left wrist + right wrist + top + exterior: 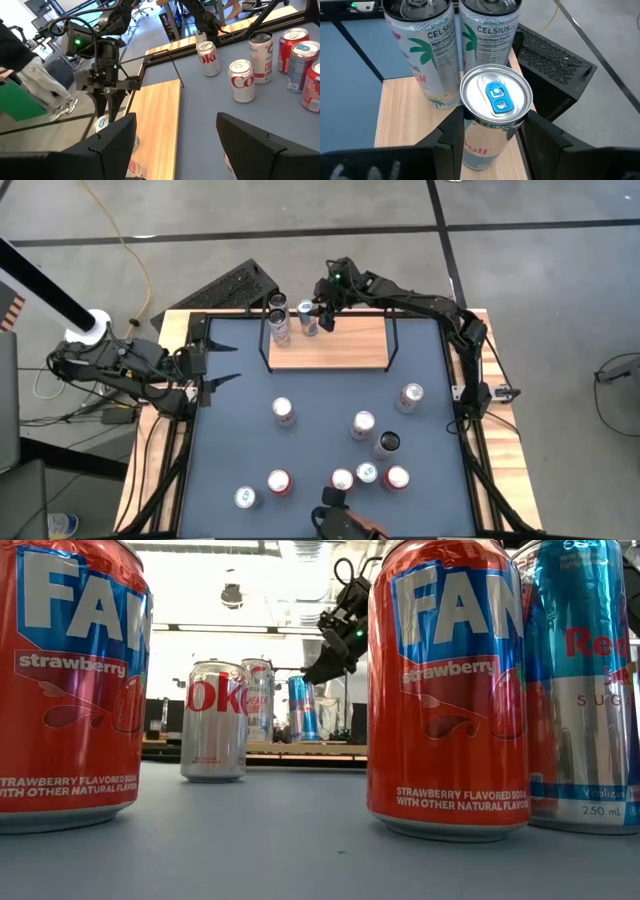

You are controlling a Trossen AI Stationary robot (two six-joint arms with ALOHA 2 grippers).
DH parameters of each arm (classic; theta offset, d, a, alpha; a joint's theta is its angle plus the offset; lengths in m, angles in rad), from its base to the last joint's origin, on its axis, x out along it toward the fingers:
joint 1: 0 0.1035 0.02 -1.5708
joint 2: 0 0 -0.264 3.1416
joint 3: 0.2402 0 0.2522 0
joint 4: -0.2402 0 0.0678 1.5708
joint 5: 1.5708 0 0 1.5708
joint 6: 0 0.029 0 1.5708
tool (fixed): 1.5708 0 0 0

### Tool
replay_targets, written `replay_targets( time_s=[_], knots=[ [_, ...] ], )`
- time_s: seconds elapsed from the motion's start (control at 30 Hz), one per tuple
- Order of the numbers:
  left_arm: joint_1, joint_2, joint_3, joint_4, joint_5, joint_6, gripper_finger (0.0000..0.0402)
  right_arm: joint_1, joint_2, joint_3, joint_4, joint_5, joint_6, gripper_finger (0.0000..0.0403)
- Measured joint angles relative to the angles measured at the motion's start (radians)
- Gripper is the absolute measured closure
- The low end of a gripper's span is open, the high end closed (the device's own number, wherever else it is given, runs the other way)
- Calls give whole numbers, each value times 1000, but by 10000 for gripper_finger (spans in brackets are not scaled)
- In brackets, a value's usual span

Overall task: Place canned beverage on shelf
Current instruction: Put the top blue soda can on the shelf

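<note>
The right gripper (492, 132) is clamped on a slim blue-tabbed can (495, 107), fingers on opposite sides just under the rim. The can stands upright on the shelf (345, 345) near its left end, just beside two Celsius cans (447, 47). Judged by its look, it is rigid but smooth-walled and top-heavy (a full one would slip if squeezed lightly), so a mid-to-upper wall grip suits it. The left gripper (177, 137) waits, fingers apart, at the table's left edge.
</note>
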Motion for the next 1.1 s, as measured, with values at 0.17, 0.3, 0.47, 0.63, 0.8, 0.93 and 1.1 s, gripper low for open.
replay_targets(
  time_s=[0.17, 0.3, 0.47, 0.63, 0.8, 0.93, 1.1],
  knots=[
    [0, 0, 0, 0, 0, 0, 136, 0, 0, 0, -3, 0, 0, 217],
    [0, 0, 0, 0, 0, 0, 136, 3, 0, -1, -3, 3, 2, 185],
    [0, 0, 0, 0, 0, 0, 136, 4, 0, -1, 4, 7, 15, 169],
    [0, 0, 0, 0, 0, -2, 136, 4, 0, -1, 13, 9, 16, 170],
    [0, 0, 0, 0, 0, -3, 136, 4, 0, -2, 47, 25, -6, 169],
    [0, 0, 0, 0, 1, -9, 136, 4, 0, 14, 82, 42, -8, 160],
    [0, 0, 0, -1, 1, -9, 136, 12, -2, 18, 71, 58, -8, 153]
  ],
)
